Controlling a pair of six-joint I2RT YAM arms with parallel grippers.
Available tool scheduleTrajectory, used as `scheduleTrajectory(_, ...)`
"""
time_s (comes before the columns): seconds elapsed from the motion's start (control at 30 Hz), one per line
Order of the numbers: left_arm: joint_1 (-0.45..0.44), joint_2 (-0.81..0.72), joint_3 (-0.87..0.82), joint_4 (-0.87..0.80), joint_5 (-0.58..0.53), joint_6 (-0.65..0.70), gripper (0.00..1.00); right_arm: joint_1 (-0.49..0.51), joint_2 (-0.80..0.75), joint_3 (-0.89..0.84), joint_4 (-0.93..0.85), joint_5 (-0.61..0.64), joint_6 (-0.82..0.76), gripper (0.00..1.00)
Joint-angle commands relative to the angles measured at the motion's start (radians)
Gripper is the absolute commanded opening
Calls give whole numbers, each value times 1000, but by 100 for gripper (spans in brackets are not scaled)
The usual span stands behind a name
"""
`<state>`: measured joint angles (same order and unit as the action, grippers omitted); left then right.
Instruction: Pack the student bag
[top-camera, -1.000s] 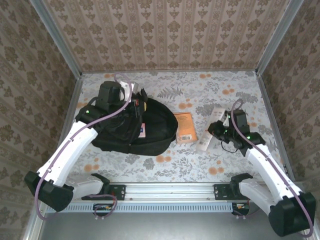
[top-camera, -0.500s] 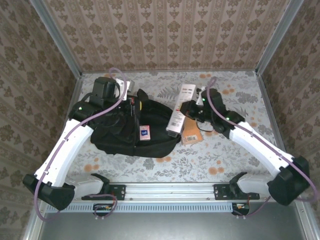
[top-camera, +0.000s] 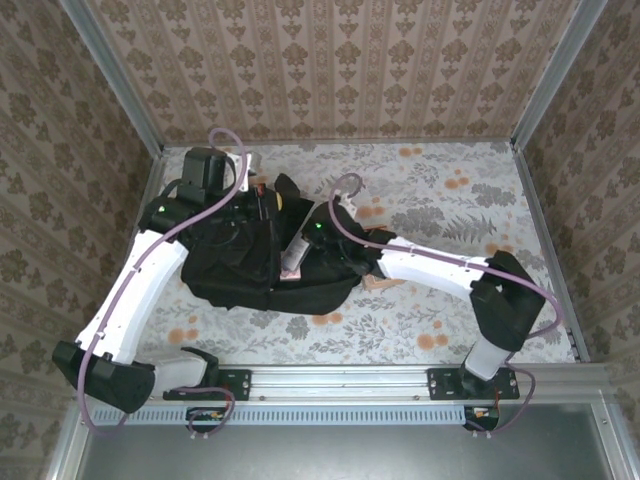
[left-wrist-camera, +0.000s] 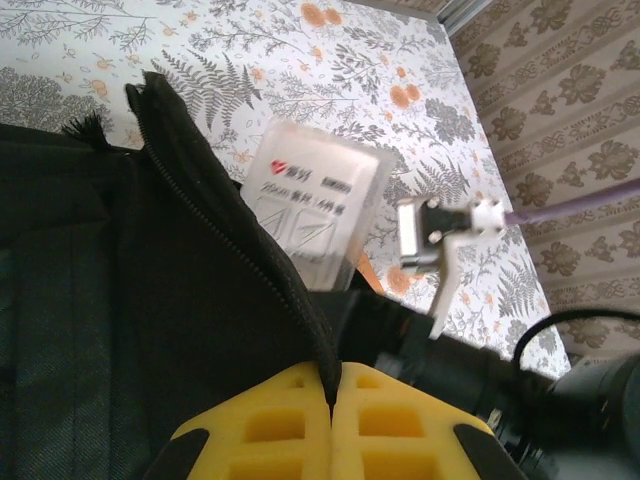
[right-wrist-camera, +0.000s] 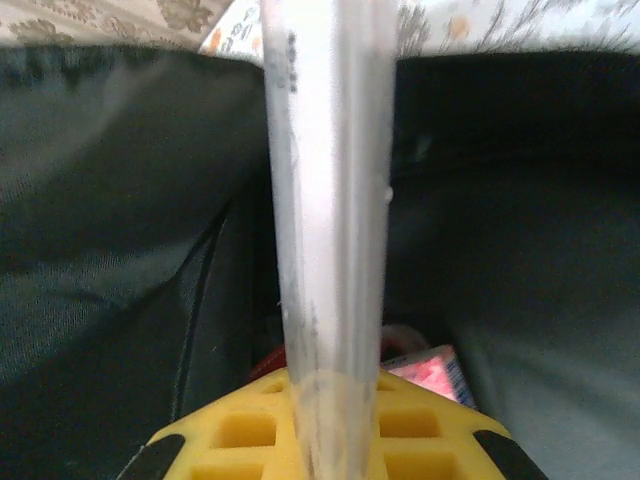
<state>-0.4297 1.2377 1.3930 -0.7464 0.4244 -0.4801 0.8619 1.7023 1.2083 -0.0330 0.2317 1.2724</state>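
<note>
Within seemingly papered walls (top-camera: 330, 70), floral table (top-camera: 430, 200) bears bag (top-camera: 250, 280).

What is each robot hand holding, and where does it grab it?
The left gripper pinches the student bag by its open zipper edge. The right gripper pinches a flat clear box by its near end.

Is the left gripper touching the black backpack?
Touching. In the left wrist view the left gripper is shut on the student bag, with the bag's zipper edge pinched between its jaws.
</note>
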Motion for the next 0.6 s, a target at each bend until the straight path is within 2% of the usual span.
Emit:
scheduleTrajectory(0.0, 15, 10, 64, 78, 17, -23, 0, 19, 62, 39, 89, -13, 112, 13)
scheduleTrajectory(0.1, 22, 20, 89, 72, 12, -17, 0, 37, 124, 92, 102, -83, 121, 13)
scheduleTrajectory(0.2, 27, 24, 98, 70, 11, -11, 0, 63, 162, 136, 95, -100, 130, 15)
scheduleTrajectory(0.3, 33, 22, 96, 71, 14, -9, 0, 72, 213, 172, 128, -161, 142, 22)
scheduleTrajectory(0.37, 34, 19, 92, 70, 18, -9, 0, 72, 235, 185, 146, -193, 145, 31)
scheduleTrajectory(0.47, 38, 7, 86, 67, 18, -7, 0, 70, 243, 186, 149, -203, 144, 57)
scheduleTrajectory(0.57, 45, -1, 81, 64, 20, -6, 0, 67, 238, 179, 147, -209, 132, 64)
